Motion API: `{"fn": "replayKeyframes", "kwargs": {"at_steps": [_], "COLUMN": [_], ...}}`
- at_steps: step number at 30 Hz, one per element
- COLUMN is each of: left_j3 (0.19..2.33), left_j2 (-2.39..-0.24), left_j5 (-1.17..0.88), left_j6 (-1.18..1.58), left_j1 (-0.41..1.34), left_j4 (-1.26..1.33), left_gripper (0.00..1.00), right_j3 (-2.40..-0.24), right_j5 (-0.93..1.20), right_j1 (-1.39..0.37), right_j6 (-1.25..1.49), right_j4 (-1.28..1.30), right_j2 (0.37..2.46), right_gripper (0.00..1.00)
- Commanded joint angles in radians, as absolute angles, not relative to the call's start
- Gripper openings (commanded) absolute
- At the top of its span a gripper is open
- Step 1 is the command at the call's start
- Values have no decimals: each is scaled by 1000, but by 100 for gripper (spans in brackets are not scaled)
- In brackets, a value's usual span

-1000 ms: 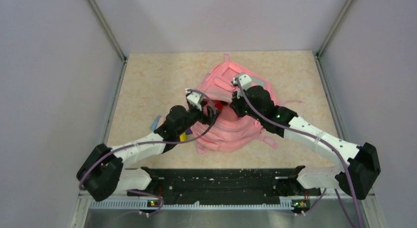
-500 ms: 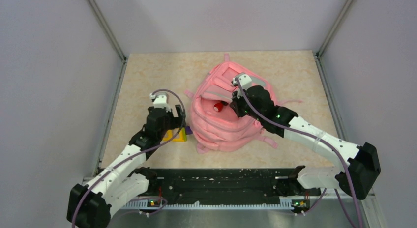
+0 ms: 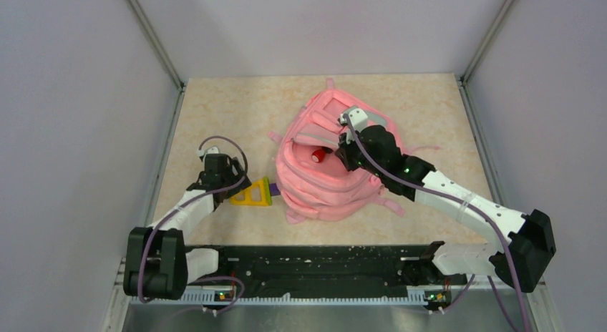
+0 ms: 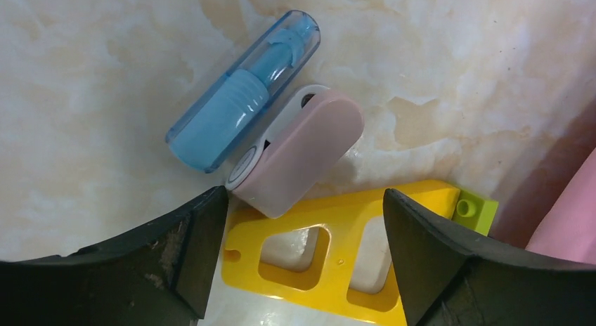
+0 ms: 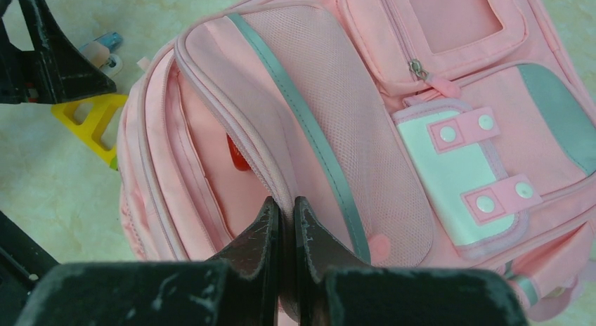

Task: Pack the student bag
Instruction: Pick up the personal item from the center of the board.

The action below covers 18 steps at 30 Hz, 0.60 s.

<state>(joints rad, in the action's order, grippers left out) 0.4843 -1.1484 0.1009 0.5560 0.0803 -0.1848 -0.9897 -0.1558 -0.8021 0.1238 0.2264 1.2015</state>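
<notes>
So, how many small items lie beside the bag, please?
5: blue tube, pink dispenser beside it, yellow triangle below the left gripper, green block at its corner, purple block next to the bag. Others may be hidden.

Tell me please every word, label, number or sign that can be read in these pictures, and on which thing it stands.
There are none. The student bag, the blue tube, the pink case and the yellow triangle show no print that can be read in any view.

No readable text, labels or numbers anywhere.
</notes>
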Motion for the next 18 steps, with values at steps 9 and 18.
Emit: {"fn": "replayKeyframes", "kwargs": {"at_steps": [9,18], "left_j3": [582,627], "left_j2": [-1253,-1323], "left_j5": [91,130], "left_j6": [564,542], "left_j1": [74,72], "left_j4": [-128,-133], "left_gripper": [66,87], "right_j3": [-1022,-1028], "right_j5": [-160,-149], "right_j1": [-798,-798], "right_j6": [125,127], "right_j4": [133,135], "right_j2": [1141,1150], "right_gripper": [0,0]}}
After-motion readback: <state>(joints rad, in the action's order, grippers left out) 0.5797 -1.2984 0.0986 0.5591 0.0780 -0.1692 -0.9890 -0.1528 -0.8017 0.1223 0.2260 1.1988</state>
